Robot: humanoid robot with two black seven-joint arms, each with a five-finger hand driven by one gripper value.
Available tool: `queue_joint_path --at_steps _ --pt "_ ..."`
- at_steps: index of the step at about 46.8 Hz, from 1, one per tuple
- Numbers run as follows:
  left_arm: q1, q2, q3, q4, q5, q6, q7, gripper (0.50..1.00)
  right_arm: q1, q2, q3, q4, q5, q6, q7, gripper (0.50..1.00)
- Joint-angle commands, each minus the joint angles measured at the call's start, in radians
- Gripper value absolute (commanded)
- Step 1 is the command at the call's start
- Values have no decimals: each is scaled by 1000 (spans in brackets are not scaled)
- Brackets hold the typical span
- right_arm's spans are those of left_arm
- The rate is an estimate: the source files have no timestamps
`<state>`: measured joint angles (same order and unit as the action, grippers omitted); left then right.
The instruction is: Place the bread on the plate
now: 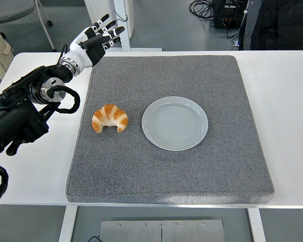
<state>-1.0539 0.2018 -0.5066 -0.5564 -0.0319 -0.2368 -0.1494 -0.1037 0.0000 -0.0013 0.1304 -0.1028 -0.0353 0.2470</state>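
Nearest, on the grey mat that covers the white counter, the bread, a croissant, lies with its long axis across the view and its tips toward the near edge, just left of the empty plate and not touching it. Farther back, the left hand hovers over the mat's far left corner, fingers spread and holding nothing; the croissant lies nearer than that hand and slightly to its right. No right arm shows.

You see a golden-brown croissant with pale cream stripes, a plain pale grey-blue plate, a speckled dark grey mat, a white table, and a white-and-black left hand.
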Motion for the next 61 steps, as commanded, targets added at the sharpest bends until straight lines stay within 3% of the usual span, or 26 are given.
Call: queue_joint_path --at_steps 1,20,29,40,61 --pt "8 28 5 -42 0 2 -1 995 -1 0 0 0 0 0 0 1000" --pt "64 231 42 -312 24 7 -6 995 -1 0 0 0 0 0 0 1000" --pt "69 291 37 -335 225 -10 -12 995 -1 0 0 0 0 0 0 1000" --pt "87 406 42 -490 349 -78 -15 995 -1 0 0 0 0 0 0 1000" --pt "140 533 37 -672 573 -78 -39 995 -1 0 0 0 0 0 0 1000"
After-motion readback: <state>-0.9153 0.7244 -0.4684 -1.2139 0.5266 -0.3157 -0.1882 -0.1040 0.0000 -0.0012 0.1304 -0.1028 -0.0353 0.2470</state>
